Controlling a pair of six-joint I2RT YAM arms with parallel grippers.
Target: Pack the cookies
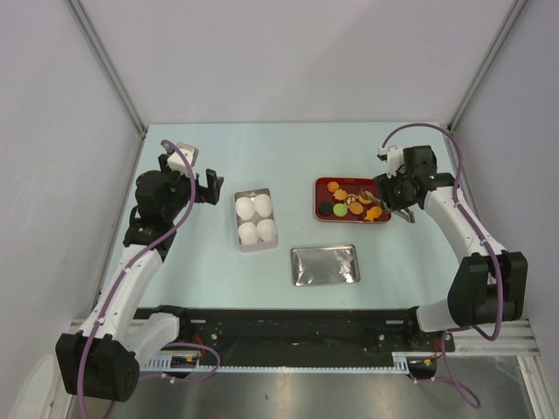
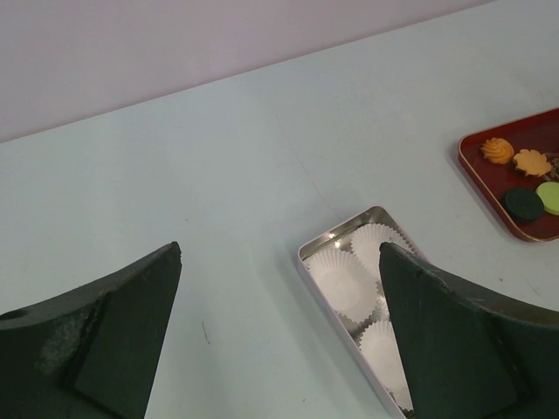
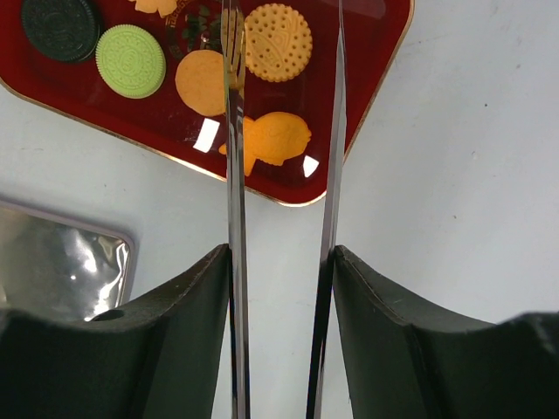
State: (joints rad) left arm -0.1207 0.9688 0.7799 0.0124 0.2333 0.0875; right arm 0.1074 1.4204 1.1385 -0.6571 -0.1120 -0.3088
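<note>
The cookies (image 1: 354, 202) lie on a red tray (image 1: 320, 212): orange, tan, black and green. In the right wrist view I see a black one (image 3: 59, 26), a green one (image 3: 130, 59), a round orange one (image 3: 203, 83), a tan one (image 3: 278, 42) and a fish-shaped orange one (image 3: 275, 138). My right gripper (image 3: 281, 253) holds metal tongs (image 3: 234, 175), whose two arms stand apart above the cookies with nothing between them. My left gripper (image 2: 279, 253) is open and empty, left of the tin (image 2: 307, 262).
The open tin (image 1: 238, 194) holds several white paper cups (image 1: 255, 219). Its silver lid (image 1: 325, 264) lies flat in front of the red tray. In the left wrist view the red tray (image 2: 472, 166) is at the far right.
</note>
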